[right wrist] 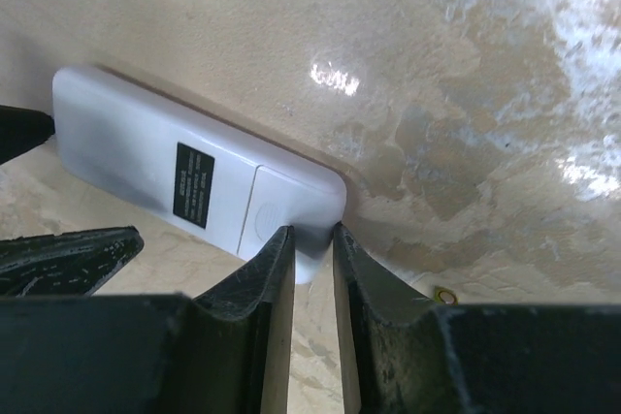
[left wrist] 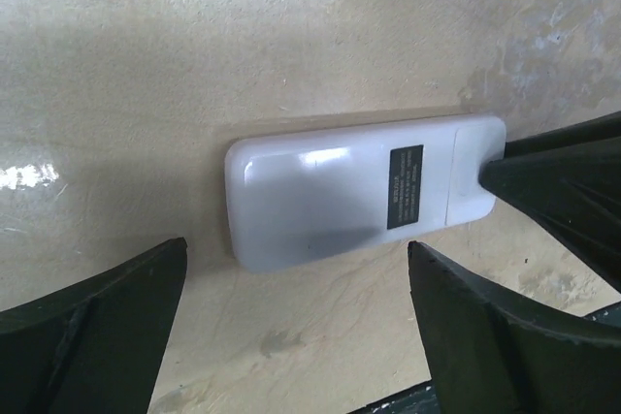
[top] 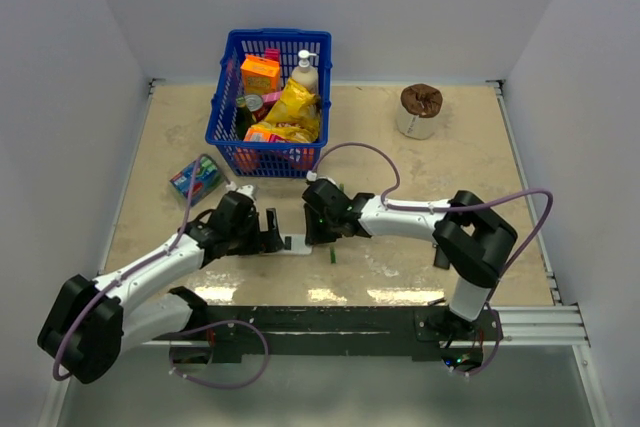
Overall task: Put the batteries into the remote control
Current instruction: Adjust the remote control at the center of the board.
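Right wrist, right pincer (right wrist: 312, 234) narrowly open, touching remote control (right wrist: 136, 138)

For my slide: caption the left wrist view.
Open left tool straddles the remote, label up; right tool at its cover end.

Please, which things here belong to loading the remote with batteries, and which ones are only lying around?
For the job: remote control, small green battery.
Only lying around: blue basket of groceries, brown-topped roll, green-blue packet, contents unclear.
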Controlling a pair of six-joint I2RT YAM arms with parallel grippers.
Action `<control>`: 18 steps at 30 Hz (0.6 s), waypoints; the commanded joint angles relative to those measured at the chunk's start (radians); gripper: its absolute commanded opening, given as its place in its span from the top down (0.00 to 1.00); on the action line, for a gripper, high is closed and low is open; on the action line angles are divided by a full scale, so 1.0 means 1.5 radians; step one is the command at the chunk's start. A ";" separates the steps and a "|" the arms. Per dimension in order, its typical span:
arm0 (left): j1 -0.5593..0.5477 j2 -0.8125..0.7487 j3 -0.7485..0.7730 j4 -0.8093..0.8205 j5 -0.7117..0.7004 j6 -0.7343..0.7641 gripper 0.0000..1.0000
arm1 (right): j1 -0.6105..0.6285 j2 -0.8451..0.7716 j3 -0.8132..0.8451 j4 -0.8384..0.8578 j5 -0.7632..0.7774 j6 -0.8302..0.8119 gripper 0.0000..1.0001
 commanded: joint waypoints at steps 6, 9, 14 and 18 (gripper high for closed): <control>-0.007 -0.004 0.088 -0.009 -0.007 0.181 0.00 | 0.001 0.050 0.025 -0.069 0.040 -0.131 0.80; -0.009 -0.031 0.059 0.058 0.068 0.229 0.00 | 0.001 0.049 0.043 -0.080 0.031 -0.149 0.79; -0.008 0.002 0.037 0.071 0.055 0.200 0.00 | -0.001 -0.010 0.061 -0.088 0.029 -0.121 0.74; -0.008 0.033 0.005 0.090 0.017 0.133 0.00 | -0.007 -0.033 0.058 -0.101 0.030 -0.070 0.66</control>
